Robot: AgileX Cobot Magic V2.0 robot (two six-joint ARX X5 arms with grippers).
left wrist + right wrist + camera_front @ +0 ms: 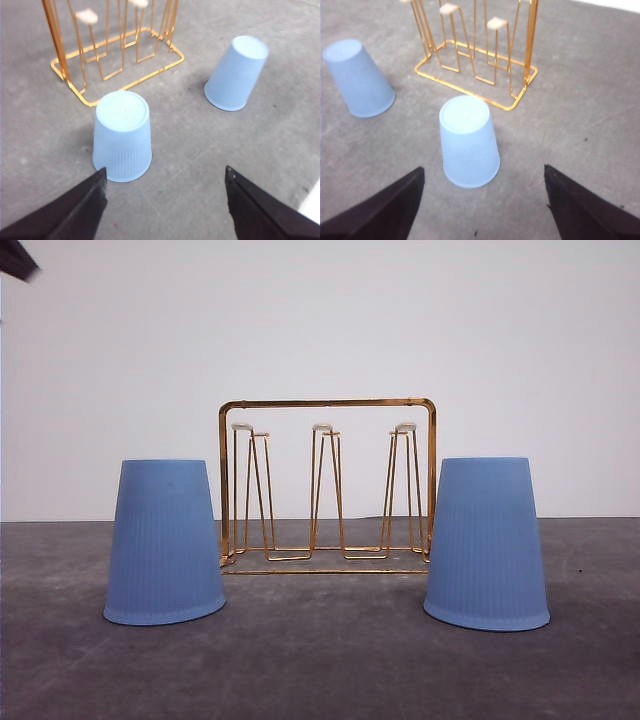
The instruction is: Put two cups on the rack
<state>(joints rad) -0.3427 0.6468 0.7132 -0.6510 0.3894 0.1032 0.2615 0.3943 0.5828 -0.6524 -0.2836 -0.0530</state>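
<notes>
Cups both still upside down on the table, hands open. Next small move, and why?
Probably lower the left hand onto the left cup and close on it. Its fingers are spread wide with that cup just ahead of them. Both cups stand mouth-down on the table, one at each side of the rack, whose prongs carry nothing. The right hand and right cup look equally ready.

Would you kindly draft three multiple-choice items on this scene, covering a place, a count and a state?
1. Where is the rack?
A. between and behind the cups
B. in front of the cups
C. on a cup

2. How many cups are on the table?
A. one
B. two
C. three

3. How do the cups stand?
A. on their sides
B. mouth up
C. mouth down

Answers:
1 A, the left cup and right cup flank it, nearer the camera.
2 B, both blue.
3 C, closed bottoms face up.
</notes>
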